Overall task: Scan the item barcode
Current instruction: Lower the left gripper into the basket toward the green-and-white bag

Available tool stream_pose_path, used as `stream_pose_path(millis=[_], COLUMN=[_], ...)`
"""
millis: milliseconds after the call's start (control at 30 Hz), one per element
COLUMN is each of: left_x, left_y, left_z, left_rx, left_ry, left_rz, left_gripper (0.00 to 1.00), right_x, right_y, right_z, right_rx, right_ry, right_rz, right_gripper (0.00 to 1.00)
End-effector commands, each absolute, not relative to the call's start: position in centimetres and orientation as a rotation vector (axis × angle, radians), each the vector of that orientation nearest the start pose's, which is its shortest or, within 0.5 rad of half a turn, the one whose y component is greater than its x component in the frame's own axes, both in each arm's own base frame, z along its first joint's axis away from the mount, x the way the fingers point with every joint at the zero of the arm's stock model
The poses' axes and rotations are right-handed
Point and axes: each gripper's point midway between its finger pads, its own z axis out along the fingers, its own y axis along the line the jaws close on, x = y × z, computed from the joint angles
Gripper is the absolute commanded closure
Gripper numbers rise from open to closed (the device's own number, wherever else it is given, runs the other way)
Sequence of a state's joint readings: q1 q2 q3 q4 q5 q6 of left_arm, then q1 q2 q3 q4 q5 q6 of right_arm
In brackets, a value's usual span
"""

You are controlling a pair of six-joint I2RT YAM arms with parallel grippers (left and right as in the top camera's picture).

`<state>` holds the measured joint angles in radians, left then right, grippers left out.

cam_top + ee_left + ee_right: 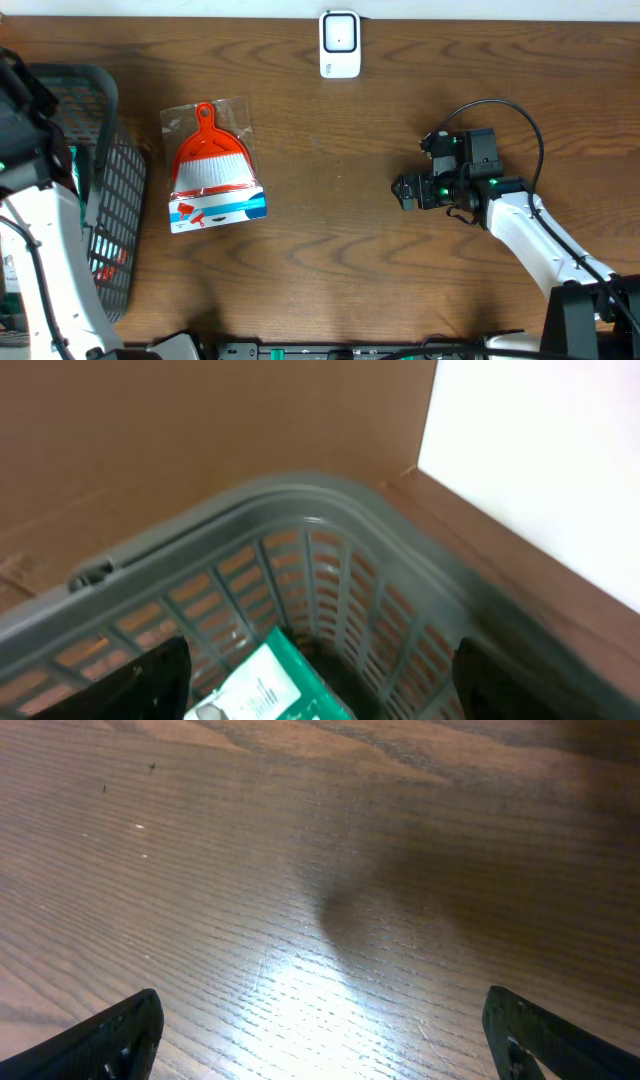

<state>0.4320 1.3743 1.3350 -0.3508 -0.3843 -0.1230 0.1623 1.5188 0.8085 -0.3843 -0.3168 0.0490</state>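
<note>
At the far left of the frame my left gripper [322, 682] hangs over the grey basket [300, 495], jaws spread wide and holding nothing. Below them, inside the basket, lies a green pack [280, 685] with white print. I judge it flat, light and slightly flexible, so I would pinch it across a free edge and leave the printed face uncovered.

Just right of the basket, left of centre on the table [330, 260], lies a dustpan pack [212, 170], orange and white in a clear bag. I cannot tell which of the two is the item meant. This one should be light, stiff inside and slippery in its film. The blue card end looks like the surest hold.

The white scanner [340, 43] stands at top centre. Right of centre, my right gripper [325, 1030] is low over bare wood, jaws fully apart and empty.
</note>
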Motion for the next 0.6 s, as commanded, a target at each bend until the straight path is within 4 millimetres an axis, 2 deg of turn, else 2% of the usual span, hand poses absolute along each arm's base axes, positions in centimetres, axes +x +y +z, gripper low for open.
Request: stream_pose_path(millis=[0,100,267,567], left_x=[35.1,34.1,32.5,31.8], left_y=[23.1,22.4,21.8,23.9], left_z=[34.3,34.7,34.7,30.7], left_rx=[-0.779,-0.76,-0.702,-0.745], left_ry=[1.754,1.7,1.629,1.61], left_rz=[0.556,0.549,0.591,0.684], left_gripper=[0.16,0.09,0.08,0.08], right_x=[32.4,32.5,32.6,32.3], right_y=[10.8,10.3,10.2,10.2], right_z=[4.7,4.6,4.6,4.4], right_rx=[-0.246,-0.218,-0.216,-0.187], right_ry=[2.669,2.676,2.675,2.694], right_rz=[0.481,0.441,0.434,0.44], right_gripper=[0.01,0.01,0.01,0.01])
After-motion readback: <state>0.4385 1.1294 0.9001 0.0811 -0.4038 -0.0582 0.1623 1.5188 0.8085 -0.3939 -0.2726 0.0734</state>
